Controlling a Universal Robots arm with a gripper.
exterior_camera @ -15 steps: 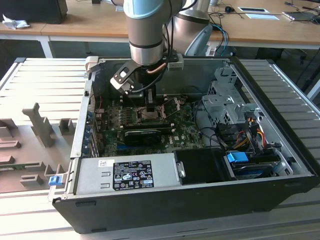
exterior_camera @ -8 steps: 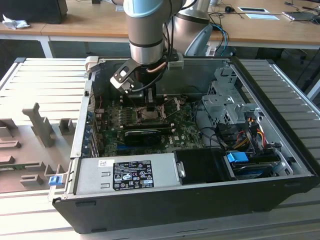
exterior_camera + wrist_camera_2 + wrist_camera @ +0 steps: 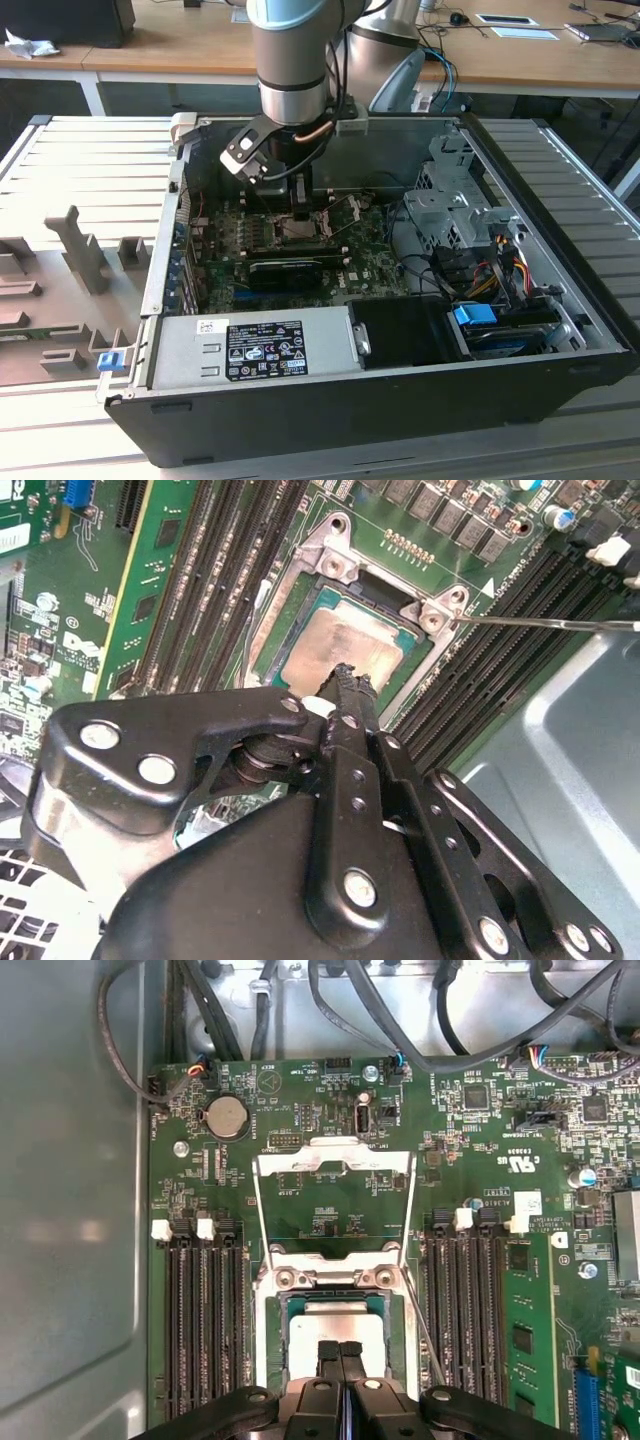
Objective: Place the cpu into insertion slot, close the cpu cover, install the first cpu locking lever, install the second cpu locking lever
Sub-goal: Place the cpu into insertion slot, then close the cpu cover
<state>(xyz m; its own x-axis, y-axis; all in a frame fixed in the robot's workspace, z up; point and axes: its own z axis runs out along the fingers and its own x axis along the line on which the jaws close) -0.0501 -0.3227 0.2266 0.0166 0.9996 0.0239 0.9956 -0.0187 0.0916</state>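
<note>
Most of the green board [image 3: 330,1100] shows around the insertion slot [image 3: 268,1330], but the gripper [image 3: 340,1348], jaws pinched together on nothing, hides one edge of the slot. The cpu cover [image 3: 290,1163] is flipped open off the slot; the cpu [image 3: 335,1322] sits inside it, under the tips.

The arm [image 3: 290,60] is seen as a silver-grey metal cylinder. It is capped by a pale blue band [image 3: 290,8] and ringed in black lower down. A copper-coloured cable [image 3: 318,135] is looped at the wrist. A black mount [image 3: 247,155] with pale round spots is fixed beside it. The end effector [image 3: 346,675] is built of glossy black linked bars, pinned with silver round-headed screws [image 3: 358,885]. Two narrow black fingers [image 3: 329,1355] are shown in both wrist views.
</note>
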